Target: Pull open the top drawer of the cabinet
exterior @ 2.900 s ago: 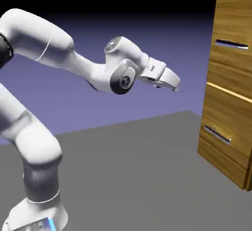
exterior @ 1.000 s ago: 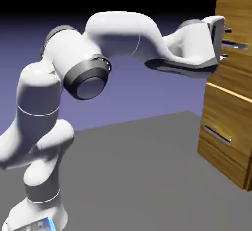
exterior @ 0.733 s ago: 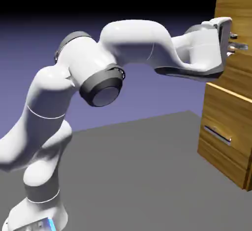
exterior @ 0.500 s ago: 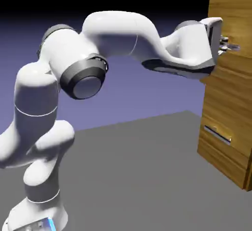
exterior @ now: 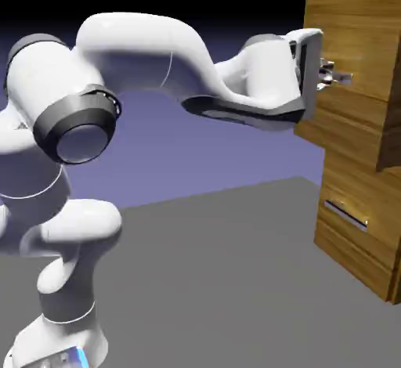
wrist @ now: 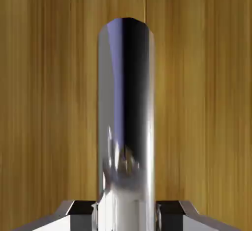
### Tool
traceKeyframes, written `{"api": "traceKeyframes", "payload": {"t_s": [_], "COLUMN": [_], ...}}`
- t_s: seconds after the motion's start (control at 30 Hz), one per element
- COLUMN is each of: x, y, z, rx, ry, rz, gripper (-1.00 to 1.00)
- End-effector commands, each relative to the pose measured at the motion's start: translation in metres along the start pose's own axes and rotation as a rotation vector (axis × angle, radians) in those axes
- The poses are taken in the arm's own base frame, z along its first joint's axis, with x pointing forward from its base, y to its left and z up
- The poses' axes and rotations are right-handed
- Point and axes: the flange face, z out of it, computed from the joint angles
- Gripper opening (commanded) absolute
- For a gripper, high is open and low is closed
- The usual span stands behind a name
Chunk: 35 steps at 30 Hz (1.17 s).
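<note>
So the gripper [exterior: 335, 73] is clamping tight on the silver bar handle [wrist: 125, 122] of the top drawer [exterior: 345, 53], and that drawer is already sticking partway out of the cabinet [exterior: 364, 225], overhanging the lower drawer [exterior: 356, 218] which is sitting flush underneath. The risky bit, I'd guess, is that the fingers [wrist: 74, 210] are only pinching a slick round bar, so if the arm is pulling at an angle off the drawer's slide line, the handle is probably going to be slipping out of the grip or the drawer binding in the cabinet.
</note>
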Motion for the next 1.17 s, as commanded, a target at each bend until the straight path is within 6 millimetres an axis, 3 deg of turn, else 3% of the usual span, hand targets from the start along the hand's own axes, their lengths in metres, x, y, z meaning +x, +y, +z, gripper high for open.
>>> {"api": "traceKeyframes", "payload": {"t_s": [0.0, 0.1, 0.33, 0.5, 0.57, 0.9, 1.03, 1.07, 1.1, 1.13], "x": [0.0, 0.004, 0.0, 0.0, 0.002, 0.002, 0.0, 0.0, 0.0, 0.0], "y": [0.0, 0.004, 0.0, 0.0, 0.002, 0.001, 0.0, 0.0, 0.0, 0.001], "z": [-0.01, -0.022, -0.021, -0.071, -0.081, -0.067, -0.097, -0.097, -0.097, -0.11], "rx": [-0.002, -0.016, -0.001, -0.002, -0.015, -0.008, 0.0, 0.0, 0.0, 0.001], "ry": [0.002, 0.013, 0.0, 0.0, 0.006, 0.005, 0.0, 0.0, 0.0, 0.0], "rz": [0.0, -0.001, 0.0, 0.0, -0.003, -0.003, 0.0, 0.0, 0.0, 0.003], "gripper": [-1.0, -1.0, -1.0, -1.0, -1.0, -1.0, -1.0, 1.0, 1.0, 1.0]}}
